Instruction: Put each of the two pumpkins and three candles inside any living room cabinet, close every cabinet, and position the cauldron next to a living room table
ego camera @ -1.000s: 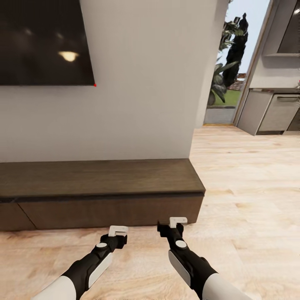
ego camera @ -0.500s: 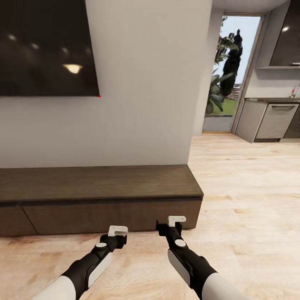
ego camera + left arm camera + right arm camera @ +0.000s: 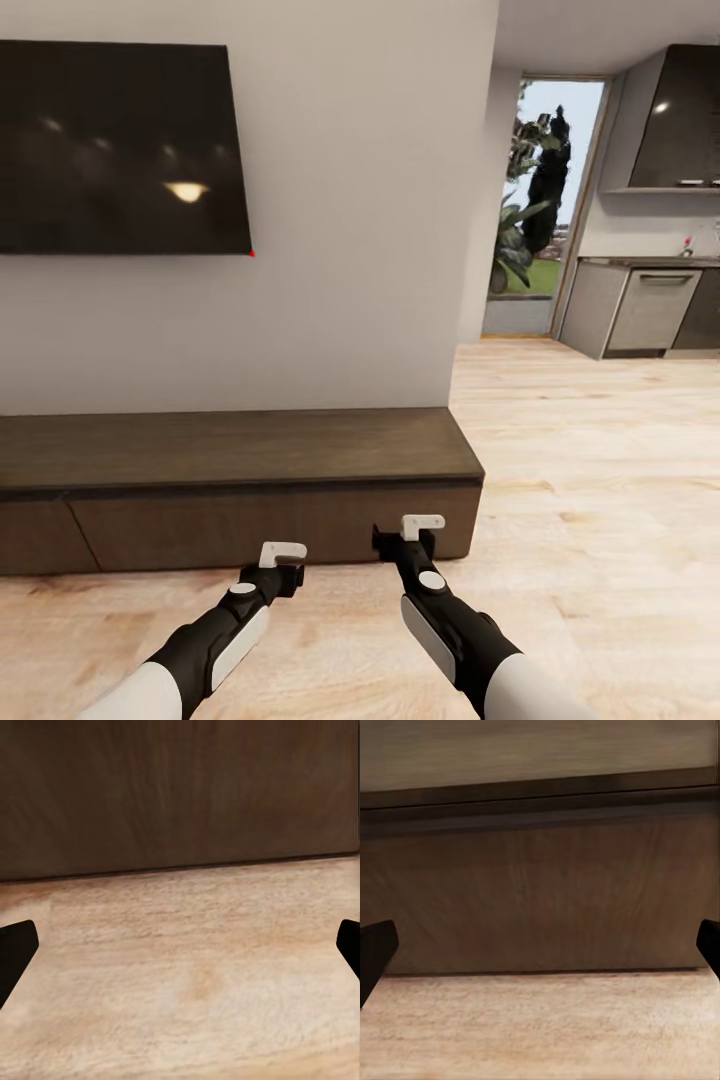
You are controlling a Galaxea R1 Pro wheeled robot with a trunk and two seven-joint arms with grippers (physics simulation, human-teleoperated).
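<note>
Both grippers spread, empty: left gripper [image 3: 283,551], right gripper [image 3: 423,523]. Cabinet [image 3: 240,480] just ahead of both, fronts shut, low against wall under TV [image 3: 120,150]. Wood floor [image 3: 600,480] beneath the grippers.

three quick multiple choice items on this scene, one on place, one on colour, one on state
1. Where is the cabinet?
A. under the wall-mounted TV
B. beside the kitchen dishwasher
C. outside the doorway

2. What colour is the cabinet?
A. pale grey
B. dark brown
C. white

3. How are the cabinet fronts?
A. one pulled out
B. all shut flush
C. removed

Answers:
1 A, it runs along the wall below the screen.
2 B, dark wood grain shows in head and wrist views.
3 B, the visible fronts sit flush, while left gripper and right gripper are open and empty.
</note>
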